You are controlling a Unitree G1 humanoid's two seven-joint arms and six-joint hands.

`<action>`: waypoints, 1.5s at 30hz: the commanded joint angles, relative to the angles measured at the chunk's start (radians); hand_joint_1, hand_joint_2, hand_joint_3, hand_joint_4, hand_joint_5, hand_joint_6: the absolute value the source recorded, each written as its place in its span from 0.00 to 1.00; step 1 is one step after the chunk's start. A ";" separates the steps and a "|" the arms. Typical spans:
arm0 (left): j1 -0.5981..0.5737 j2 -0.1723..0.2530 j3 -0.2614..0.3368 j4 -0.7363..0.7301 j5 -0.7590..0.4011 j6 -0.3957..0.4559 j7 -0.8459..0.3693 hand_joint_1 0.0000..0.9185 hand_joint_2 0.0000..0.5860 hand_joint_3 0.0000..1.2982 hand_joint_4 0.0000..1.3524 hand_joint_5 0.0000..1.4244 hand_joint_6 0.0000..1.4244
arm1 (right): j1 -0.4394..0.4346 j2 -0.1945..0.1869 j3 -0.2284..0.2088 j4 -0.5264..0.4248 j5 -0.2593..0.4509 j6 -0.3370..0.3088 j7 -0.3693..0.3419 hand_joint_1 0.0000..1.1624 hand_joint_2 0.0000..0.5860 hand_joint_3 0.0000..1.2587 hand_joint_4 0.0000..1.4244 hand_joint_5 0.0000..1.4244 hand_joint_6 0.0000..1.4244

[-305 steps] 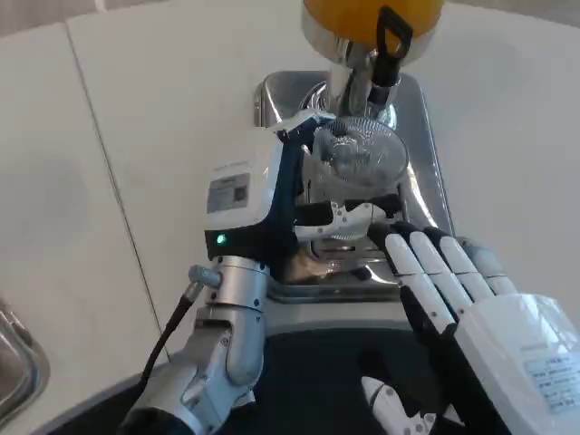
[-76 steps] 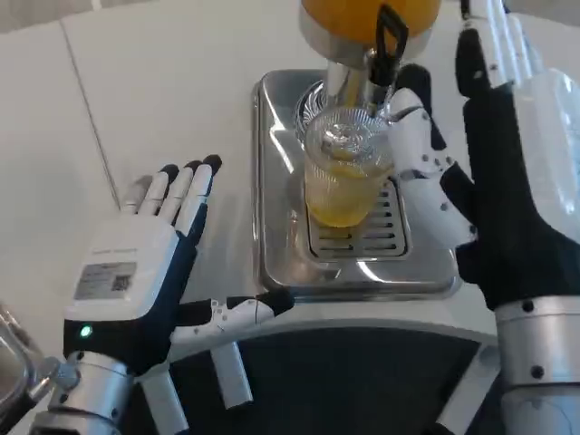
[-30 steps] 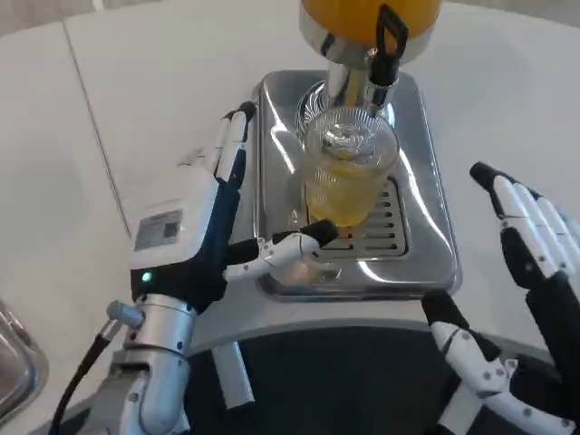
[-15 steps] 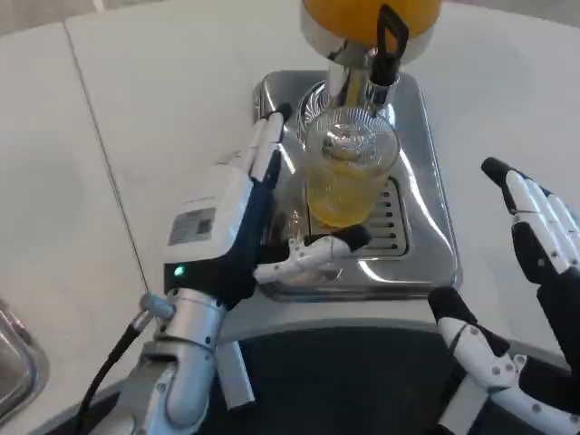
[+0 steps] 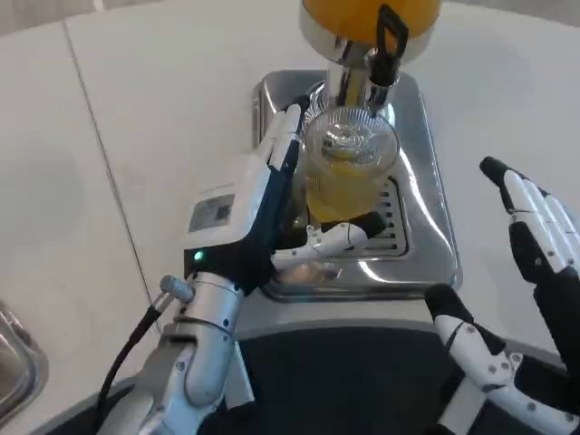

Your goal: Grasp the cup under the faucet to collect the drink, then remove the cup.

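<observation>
A clear ribbed cup (image 5: pixel 349 172) partly filled with orange drink stands on the steel drip tray (image 5: pixel 426 227) under the faucet (image 5: pixel 385 54); the left hand (image 5: pixel 263 217) cups its left side, fingers apart, grip uncertain; the right hand (image 5: pixel 535 299) hovers with fingers spread, holding nothing, over the white table (image 5: pixel 136 118).

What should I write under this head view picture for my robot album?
Left hand reaches around the juice-filled cup under the faucet; right hand waits open.
</observation>
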 commanded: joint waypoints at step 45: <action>-0.143 -0.221 -0.102 0.126 0.059 0.321 0.159 0.25 0.01 0.26 0.33 0.59 0.78 | -0.031 0.038 -0.074 -0.021 0.073 0.094 0.071 0.27 0.73 0.00 0.00 0.00 0.03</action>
